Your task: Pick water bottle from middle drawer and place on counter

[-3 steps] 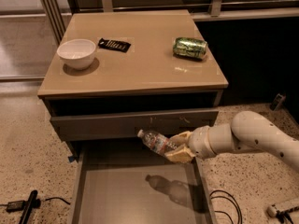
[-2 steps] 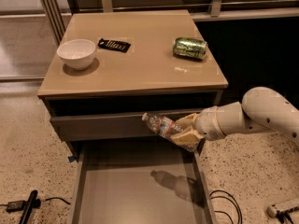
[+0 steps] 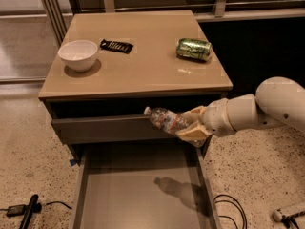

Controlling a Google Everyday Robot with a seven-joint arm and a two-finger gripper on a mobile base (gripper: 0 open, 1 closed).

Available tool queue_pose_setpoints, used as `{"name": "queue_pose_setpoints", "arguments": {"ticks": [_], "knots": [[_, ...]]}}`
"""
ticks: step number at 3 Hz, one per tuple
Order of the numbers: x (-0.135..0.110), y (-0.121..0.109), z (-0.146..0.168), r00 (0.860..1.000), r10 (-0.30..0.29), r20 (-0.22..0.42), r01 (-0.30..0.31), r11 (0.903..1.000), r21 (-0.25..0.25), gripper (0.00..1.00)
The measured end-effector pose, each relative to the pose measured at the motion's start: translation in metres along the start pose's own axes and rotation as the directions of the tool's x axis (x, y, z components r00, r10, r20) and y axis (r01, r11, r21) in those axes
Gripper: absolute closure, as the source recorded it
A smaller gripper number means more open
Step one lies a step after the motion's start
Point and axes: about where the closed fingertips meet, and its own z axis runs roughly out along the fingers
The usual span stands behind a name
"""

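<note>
the tool is clamped on the water bottle, which hangs tilted with its cap to the left, in the air over the open middle drawer and just below the front edge of the tan surface. on that surface are a white bowl, a black packet and a green can lying on its side.

Above the grey middle drawer, the cream gripper grips a clear, red-banded water bottle.
</note>
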Motion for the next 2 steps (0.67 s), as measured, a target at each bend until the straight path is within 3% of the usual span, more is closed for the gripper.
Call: {"name": "queue_pose_setpoints", "arguments": {"ticks": [1, 2], "knots": [[-0.062, 0.010, -0.051, 0.990, -0.143, 0.005, 0.143, 0.9882, 0.055, 1.00], [-0.125, 0.015, -0.095, 0.962, -0.273, 0.008, 0.272, 0.9590, 0.081, 1.00]]}}
